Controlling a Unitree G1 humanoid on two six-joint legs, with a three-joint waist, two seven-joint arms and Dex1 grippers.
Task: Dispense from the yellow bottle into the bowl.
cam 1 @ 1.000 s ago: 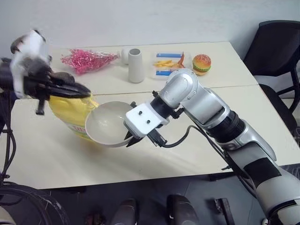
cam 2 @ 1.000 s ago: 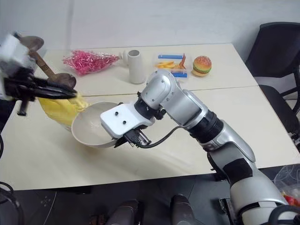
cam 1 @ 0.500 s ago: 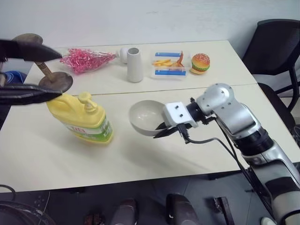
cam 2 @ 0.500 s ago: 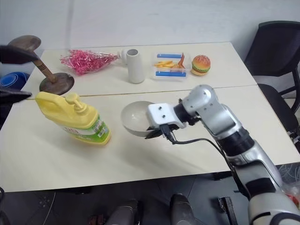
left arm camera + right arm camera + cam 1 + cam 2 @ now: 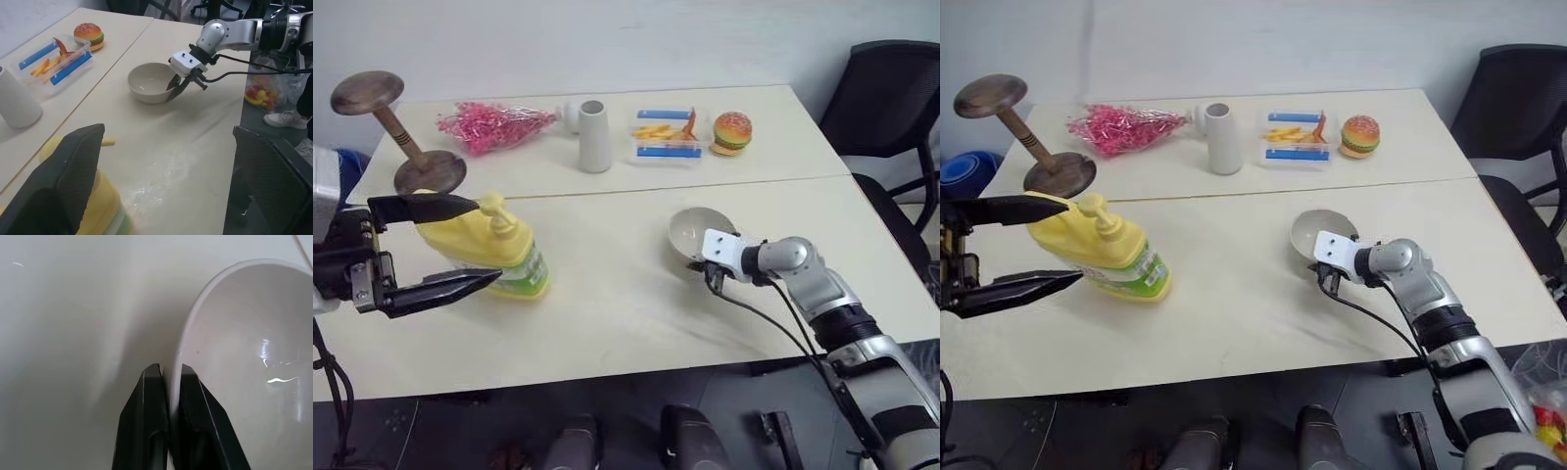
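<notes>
Left eye view: nearest, the left gripper (image 5: 460,243) hangs with its two black fingers spread wide apart, one above and one below the near side of the yellow bottle (image 5: 487,257), which stands upright on the cream table (image 5: 607,313), left of centre. To the right, the right gripper (image 5: 177,84) is pinched on the rim of the bowl (image 5: 697,233), one finger inside and one outside; the bowl sits on the table. Farther back stand a grey-white vase (image 5: 594,136), a pink bundle (image 5: 494,124), a wooden stand (image 5: 396,132), a clear fries tray (image 5: 664,134) and a toy burger (image 5: 732,131).
</notes>
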